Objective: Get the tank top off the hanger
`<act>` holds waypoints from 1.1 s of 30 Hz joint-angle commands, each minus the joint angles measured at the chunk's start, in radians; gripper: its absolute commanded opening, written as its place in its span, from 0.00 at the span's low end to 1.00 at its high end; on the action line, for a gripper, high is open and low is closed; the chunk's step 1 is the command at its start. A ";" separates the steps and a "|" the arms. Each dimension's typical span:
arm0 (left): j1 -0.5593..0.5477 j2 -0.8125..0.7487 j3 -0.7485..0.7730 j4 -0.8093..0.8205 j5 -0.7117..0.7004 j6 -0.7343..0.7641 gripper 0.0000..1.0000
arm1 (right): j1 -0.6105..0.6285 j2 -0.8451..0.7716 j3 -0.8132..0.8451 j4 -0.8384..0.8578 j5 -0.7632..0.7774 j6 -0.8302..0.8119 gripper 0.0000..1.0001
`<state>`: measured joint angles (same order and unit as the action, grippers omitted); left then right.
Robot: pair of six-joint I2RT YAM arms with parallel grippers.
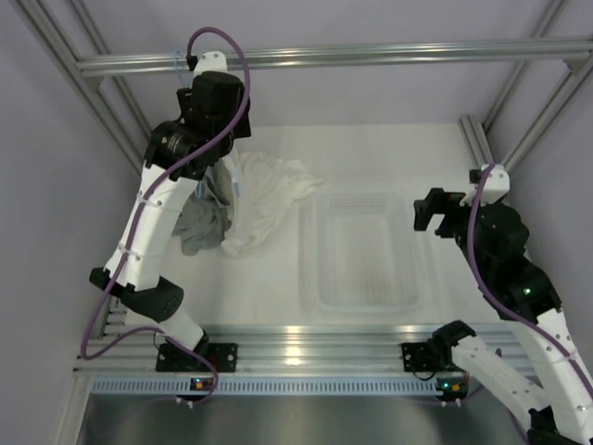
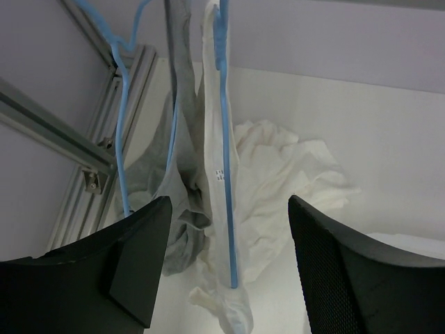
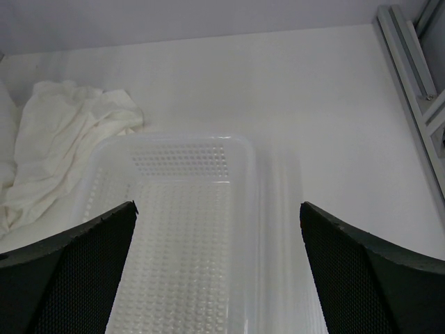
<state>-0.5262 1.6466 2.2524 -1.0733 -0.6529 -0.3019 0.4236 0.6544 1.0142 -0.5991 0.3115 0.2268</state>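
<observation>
White tank top lay bunched on the table beside the clear basket. At the left wrist, one strap hung on the blue hanger, seen between the spread fingers of the left gripper, untouched. At the right wrist, the right gripper was spread wide above the basket.

The tank top is soft, thin cloth; the hanger smooth light-blue wire; the basket clear, dimpled plastic.

A clear basket sits near a grey garment.
</observation>
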 commanded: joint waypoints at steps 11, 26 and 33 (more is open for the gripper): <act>0.046 0.048 -0.050 0.078 -0.018 0.001 0.43 | 0.035 -0.025 -0.014 0.012 0.026 -0.026 0.99; 0.066 0.032 -0.163 0.075 0.006 -0.045 0.03 | 0.043 -0.018 -0.020 0.015 0.031 -0.026 0.99; 0.066 0.015 -0.088 0.079 -0.002 -0.007 0.00 | 0.046 -0.012 -0.020 0.016 0.029 -0.023 0.99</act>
<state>-0.4625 1.7100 2.0998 -1.0332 -0.6506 -0.3351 0.4496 0.6380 0.9928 -0.5991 0.3298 0.2096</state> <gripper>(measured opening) 0.025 0.993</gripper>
